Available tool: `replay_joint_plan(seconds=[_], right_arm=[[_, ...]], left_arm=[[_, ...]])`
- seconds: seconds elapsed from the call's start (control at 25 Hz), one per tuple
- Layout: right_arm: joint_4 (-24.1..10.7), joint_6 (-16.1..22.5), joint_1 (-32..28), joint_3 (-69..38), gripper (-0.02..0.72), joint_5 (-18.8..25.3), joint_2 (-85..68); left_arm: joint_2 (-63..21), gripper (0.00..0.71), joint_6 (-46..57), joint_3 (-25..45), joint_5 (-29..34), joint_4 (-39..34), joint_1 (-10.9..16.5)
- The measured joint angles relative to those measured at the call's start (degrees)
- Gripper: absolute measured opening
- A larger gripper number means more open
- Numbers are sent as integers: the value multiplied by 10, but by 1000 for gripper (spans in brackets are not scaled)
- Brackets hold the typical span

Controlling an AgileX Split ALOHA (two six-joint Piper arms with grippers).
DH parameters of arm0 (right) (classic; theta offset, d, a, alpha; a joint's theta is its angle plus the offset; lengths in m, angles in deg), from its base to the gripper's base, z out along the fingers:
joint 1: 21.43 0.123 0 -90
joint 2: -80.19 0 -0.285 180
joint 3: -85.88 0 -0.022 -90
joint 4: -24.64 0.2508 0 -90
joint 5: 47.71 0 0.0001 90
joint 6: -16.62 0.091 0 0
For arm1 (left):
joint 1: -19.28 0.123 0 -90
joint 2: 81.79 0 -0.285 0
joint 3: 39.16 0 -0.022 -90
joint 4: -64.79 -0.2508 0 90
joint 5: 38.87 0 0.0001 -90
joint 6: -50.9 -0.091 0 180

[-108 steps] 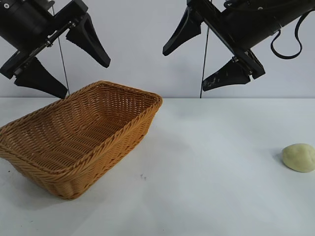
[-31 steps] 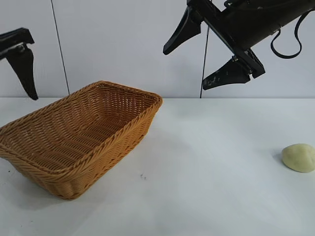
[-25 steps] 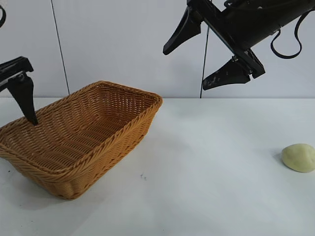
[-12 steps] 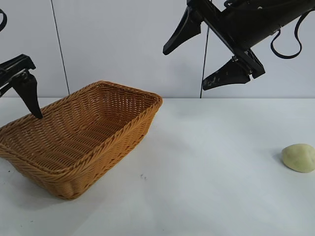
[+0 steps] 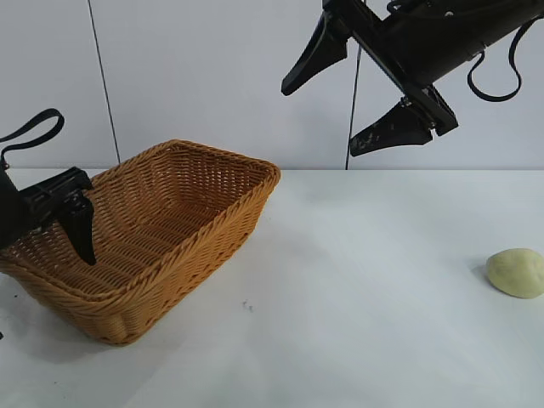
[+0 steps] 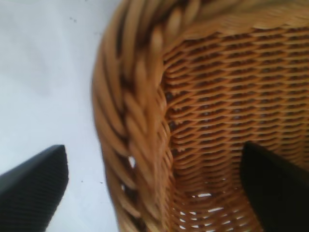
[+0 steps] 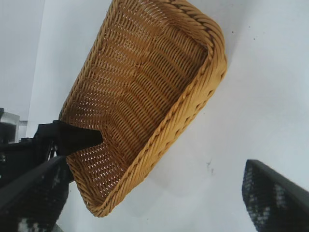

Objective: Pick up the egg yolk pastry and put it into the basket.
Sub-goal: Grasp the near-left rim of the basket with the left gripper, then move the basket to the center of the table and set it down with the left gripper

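The egg yolk pastry (image 5: 516, 273), a pale yellowish dome, lies on the white table at the far right. It does not show in either wrist view. The orange-brown wicker basket (image 5: 217, 223) stands at the left. My left gripper (image 5: 59, 234) is open and low at the basket's left end. It straddles the braided rim (image 6: 130, 135), with one finger (image 5: 83, 238) inside the basket and the other outside. My right gripper (image 5: 357, 89) is open and empty, high above the table's middle, far from the pastry. The right wrist view shows the basket (image 7: 193, 104) and the left finger (image 7: 72, 137) inside it.
The white table (image 5: 357, 297) stretches bare between the basket and the pastry. A pale wall with a thin dark vertical line (image 5: 102, 76) stands behind.
My left gripper has come down from high at the left to the basket's left end, and one finger now dips inside. The right arm, basket and pastry have not moved.
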Motion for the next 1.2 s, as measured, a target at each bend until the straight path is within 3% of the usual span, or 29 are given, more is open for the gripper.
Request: replay_joint_plan(seconds=[0.08,0.28,0.36,0.64,1.0,1.2], right_arm=[[0,0,0,0,696,0,0],[0,0,0,0,696,1,0],[-1,0,0,0,696,1,0],[-1,0,0,0,696,2,0],[-2,0,0,0,696,6,0],[-2,0,0,0,696,9,0]], left_arm=[[2,535,-1,0,0,0,0],[2,177,-2,-1,2,3,0],[2,104,4,-8,3,11,0],[2,95,-23,-76,69,8,3],[7,95,-153,-175,149,0,43],[7,95,-232,-188,185,-1,47]])
